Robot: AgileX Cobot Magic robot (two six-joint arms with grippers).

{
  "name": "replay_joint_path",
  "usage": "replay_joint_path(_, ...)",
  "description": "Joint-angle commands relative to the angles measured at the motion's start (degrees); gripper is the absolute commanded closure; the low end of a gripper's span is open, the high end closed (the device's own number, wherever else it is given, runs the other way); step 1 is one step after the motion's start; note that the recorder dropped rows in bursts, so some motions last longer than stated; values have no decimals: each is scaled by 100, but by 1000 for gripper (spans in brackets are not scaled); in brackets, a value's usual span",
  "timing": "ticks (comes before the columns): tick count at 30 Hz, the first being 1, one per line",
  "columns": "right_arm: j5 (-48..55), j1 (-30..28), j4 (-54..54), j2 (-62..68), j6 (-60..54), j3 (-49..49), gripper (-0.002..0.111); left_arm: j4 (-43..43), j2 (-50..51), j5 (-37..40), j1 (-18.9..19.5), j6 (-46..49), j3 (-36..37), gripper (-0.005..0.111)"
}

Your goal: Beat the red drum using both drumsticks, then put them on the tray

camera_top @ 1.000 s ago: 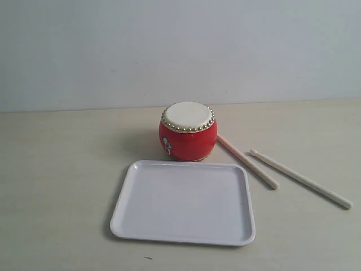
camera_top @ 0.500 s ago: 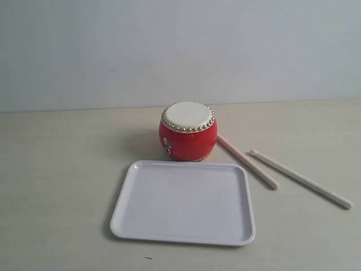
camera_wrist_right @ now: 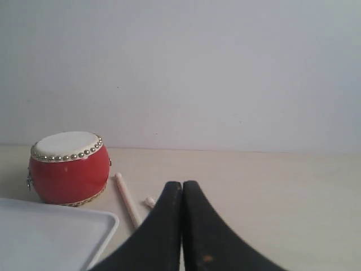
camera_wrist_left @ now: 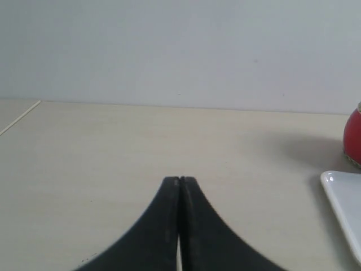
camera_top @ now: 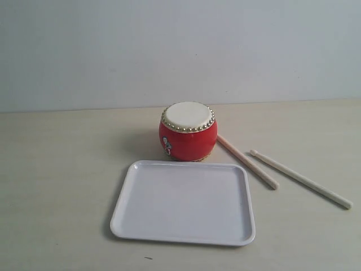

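Note:
The red drum [camera_top: 188, 132] stands upright behind the white tray [camera_top: 183, 201], cream skin facing up. Two pale drumsticks lie on the table right of them: one [camera_top: 247, 161] runs from the drum's base along the tray's corner, the other [camera_top: 300, 178] lies farther right. Neither gripper appears in the exterior view. My left gripper [camera_wrist_left: 179, 179] is shut and empty, with the drum's edge [camera_wrist_left: 354, 135] and a tray corner [camera_wrist_left: 344, 206] off to one side. My right gripper [camera_wrist_right: 181, 183] is shut and empty, the drum [camera_wrist_right: 69, 167], tray [camera_wrist_right: 51, 231] and one drumstick [camera_wrist_right: 127, 199] beside it; a second drumstick's tip [camera_wrist_right: 149, 201] peeks out.
A pale wooden table [camera_top: 62, 169] carries everything, and a plain light wall [camera_top: 180, 51] rises behind it. A table seam or edge line [camera_wrist_left: 20, 117] shows in the left wrist view.

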Motion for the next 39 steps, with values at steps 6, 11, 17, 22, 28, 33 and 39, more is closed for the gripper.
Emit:
replay_joint_path(6,-1114,-23,388,-7,1523,25,108,5,-32,-15,19,-30,18,107)
replay_joint_path(11,-1921,-23,1009,-7,3481,25,108,5,-32,-15,19,-30,18,107)
replay_joint_path(17,-2712,-23,1756,-7,3419,25,108,5,-32,-15,19,-30,18,107)
replay_joint_path(22,-2815,-23,1966,48,3038,-657,108,5,-32,-15,19,-30,18,107)
replay_joint_path(28,-1656,-23,2471,1150,1520,-2112,108,5,-32,-15,19,-30,18,107)
replay_joint_path(33,-332,-23,2458,2834,-13,-3525,108,5,-32,-15,19,-30,18,107)
replay_joint_path(39,2224,-23,1853,5277,-1242,-5528,108,5,-32,-15,19,-30,18,107)
